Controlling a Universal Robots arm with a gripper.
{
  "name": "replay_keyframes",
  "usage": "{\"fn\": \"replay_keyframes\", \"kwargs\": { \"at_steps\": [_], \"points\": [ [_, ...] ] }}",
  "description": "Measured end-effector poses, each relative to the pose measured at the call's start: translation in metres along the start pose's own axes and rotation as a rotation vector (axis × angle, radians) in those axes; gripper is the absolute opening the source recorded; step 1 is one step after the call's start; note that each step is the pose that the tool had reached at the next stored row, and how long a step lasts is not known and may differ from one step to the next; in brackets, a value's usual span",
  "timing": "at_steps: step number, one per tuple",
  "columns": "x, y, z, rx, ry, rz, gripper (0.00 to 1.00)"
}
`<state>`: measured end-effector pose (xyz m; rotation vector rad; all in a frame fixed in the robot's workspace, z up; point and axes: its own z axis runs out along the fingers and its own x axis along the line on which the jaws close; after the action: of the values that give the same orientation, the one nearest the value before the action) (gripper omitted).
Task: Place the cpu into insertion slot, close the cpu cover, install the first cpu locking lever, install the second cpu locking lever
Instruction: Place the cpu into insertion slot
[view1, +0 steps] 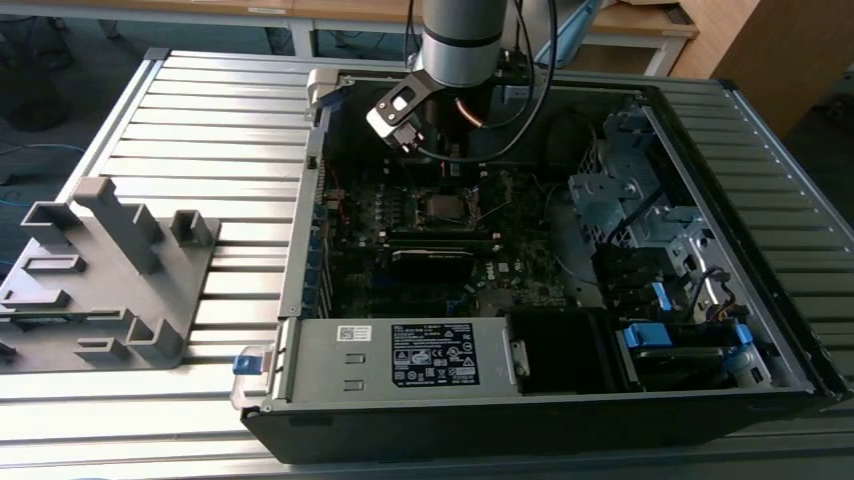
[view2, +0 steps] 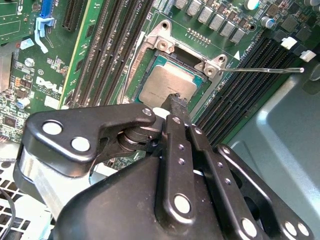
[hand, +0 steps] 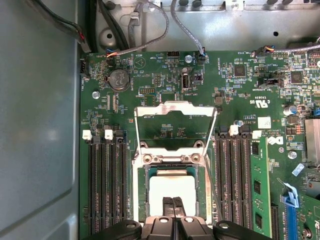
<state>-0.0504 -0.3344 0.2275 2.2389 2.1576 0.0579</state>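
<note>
The cpu (hand: 172, 189) sits flat in the insertion slot (hand: 145, 192) mid-motherboard (hand: 165, 85), cpu cover (hand: 175, 105) flipped open, fingers (hand: 168, 206) pinched together empty right over it; looks light, stiff, slick-topped and fragile, so edges only I'd say.

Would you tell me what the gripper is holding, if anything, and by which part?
Nothing, it seems: the gripper, shut, hangs over the cpu, which lies in the insertion slot.

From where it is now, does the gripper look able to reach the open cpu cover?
Probably yes. The cpu cover stands flipped up just beyond the cpu, where the gripper is, with nothing between them in the first wrist view.
</note>
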Motion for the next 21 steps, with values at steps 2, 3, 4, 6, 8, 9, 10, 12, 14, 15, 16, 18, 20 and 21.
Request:
{"fn": "replay_keyframes", "kwargs": {
  "at_steps": [2, 3, 4, 6, 8, 9, 10, 12, 14, 15, 16, 18, 20, 21],
  "points": [
    [-0.0001, 0.0000, -0.0001, 0.0003, 0.0051, 0.000, 0.11],
    [-0.0001, 0.0000, 0.0000, 0.0003, 0.0107, 0.000, 0.11],
    [0.0000, 0.0000, 0.0000, 0.0006, 0.0133, 0.001, 0.11],
    [0.0001, 0.0000, 0.0000, 0.0005, 0.0138, 0.001, 0.11],
    [0.0000, 0.0000, 0.0000, 0.0005, 0.0142, 0.001, 0.11],
    [0.0000, 0.0000, 0.0000, 0.0006, 0.0143, 0.001, 0.11],
    [-0.0001, 0.0000, 0.0000, 0.0005, 0.0145, 0.001, 0.11],
    [-0.0011, 0.0001, 0.0000, 0.0006, 0.0144, 0.000, 0.11],
    [-0.0027, 0.0001, 0.0001, 0.0006, 0.0144, 0.001, 0.11],
    [-0.0037, 0.0002, 0.0002, 0.0006, 0.0144, 0.001, 0.11],
    [-0.0048, 0.0002, 0.0002, 0.0006, 0.0144, 0.001, 0.11],
    [-0.0071, 0.0003, 0.0003, 0.0005, 0.0145, 0.001, 0.11],
    [-0.0085, 0.0003, 0.0003, 0.0005, 0.0144, 0.001, 0.11],
    [-0.0085, 0.0003, 0.0004, 0.0005, 0.0145, 0.001, 0.11]
  ]
}}
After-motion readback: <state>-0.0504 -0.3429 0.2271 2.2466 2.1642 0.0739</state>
